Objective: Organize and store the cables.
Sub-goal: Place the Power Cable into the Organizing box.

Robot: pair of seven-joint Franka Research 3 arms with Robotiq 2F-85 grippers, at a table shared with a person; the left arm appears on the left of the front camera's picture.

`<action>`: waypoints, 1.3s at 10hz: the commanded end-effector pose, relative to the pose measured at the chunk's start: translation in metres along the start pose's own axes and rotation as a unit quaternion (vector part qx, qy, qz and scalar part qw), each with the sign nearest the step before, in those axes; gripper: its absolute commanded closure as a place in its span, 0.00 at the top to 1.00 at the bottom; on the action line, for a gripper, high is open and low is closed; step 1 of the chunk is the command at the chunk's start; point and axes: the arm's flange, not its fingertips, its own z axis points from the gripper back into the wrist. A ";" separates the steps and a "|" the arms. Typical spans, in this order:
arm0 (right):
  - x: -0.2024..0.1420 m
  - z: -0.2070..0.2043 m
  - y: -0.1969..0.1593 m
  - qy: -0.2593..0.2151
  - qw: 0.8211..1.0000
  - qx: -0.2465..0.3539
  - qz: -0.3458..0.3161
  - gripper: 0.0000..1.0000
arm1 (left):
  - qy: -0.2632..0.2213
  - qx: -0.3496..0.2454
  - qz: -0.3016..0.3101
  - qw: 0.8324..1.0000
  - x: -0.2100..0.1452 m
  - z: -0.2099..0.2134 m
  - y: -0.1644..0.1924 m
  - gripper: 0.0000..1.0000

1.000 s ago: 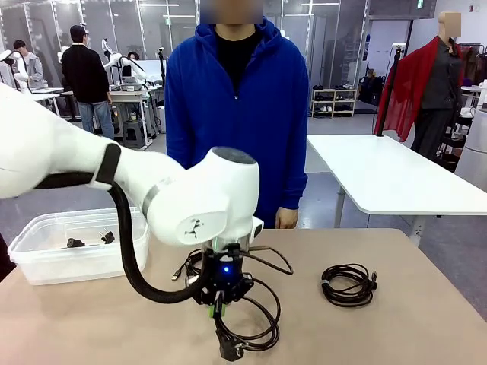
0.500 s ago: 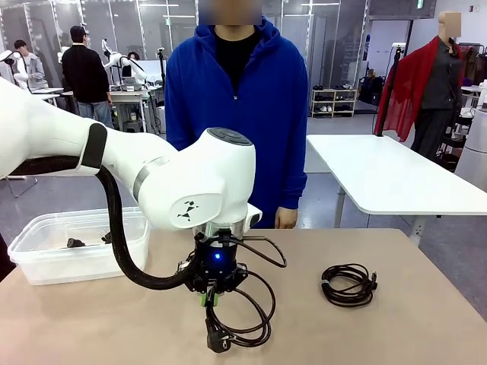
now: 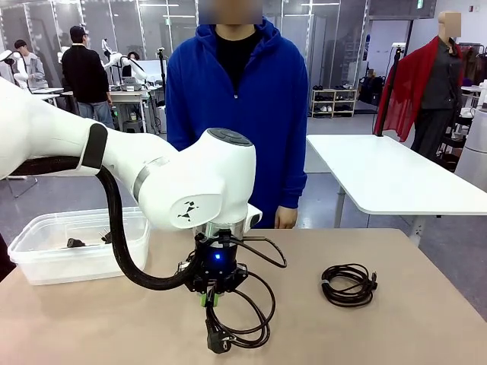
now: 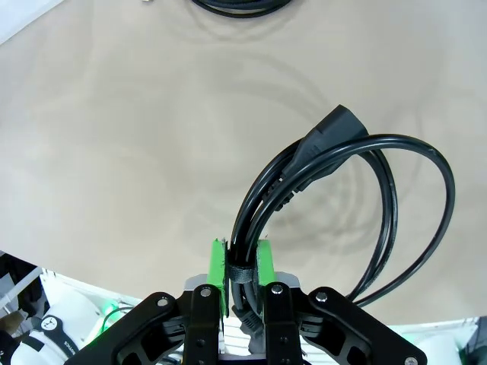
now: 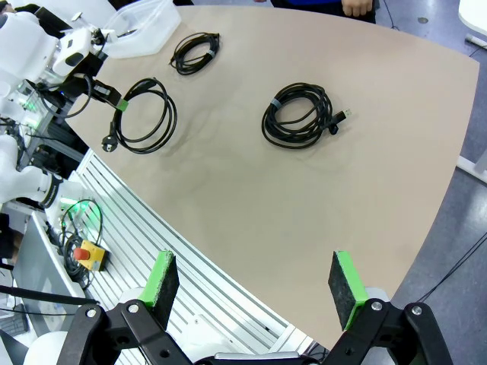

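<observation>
**A:** What sat where on the table (image 3: 396, 319)?

**B:** The bin (image 3: 76, 268) stood at the left edge with its top open, presumably to take the cables. A few dark bits (image 3: 74, 243) lay inside, too small to name.

**A:** And the grippers?

**B:** The left gripper (image 3: 211, 298) hung just right of the bin. Its jaws were nearly closed on the power cord (image 3: 265, 308) at the strap (image 4: 242, 274). That kept the coil dangling as one bundle, with the plug (image 3: 217, 344) lowest. The right gripper (image 5: 253, 280) was spread wide around nothing, well away from the bin. I'd guess it was waiting.

**A:** Any other cables?

**B:** A thin coil (image 5: 195, 52) lay near the bin, and a second coil (image 3: 348, 284) lay well to the bin's right. Both were wound and flat on the table, easy to pick up next.
</observation>
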 end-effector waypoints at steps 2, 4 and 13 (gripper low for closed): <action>0.000 0.002 0.000 -0.003 1.000 0.004 0.009 1.00 | -0.023 0.032 -0.024 0.999 0.001 0.006 0.006 0.19; 0.000 0.002 0.000 -0.003 1.000 0.004 0.009 1.00 | -0.047 0.021 -0.028 0.998 0.013 0.042 0.033 0.19; 0.000 0.002 0.000 -0.003 1.000 0.004 0.009 1.00 | -0.080 -0.008 -0.101 0.992 0.131 0.095 0.248 0.19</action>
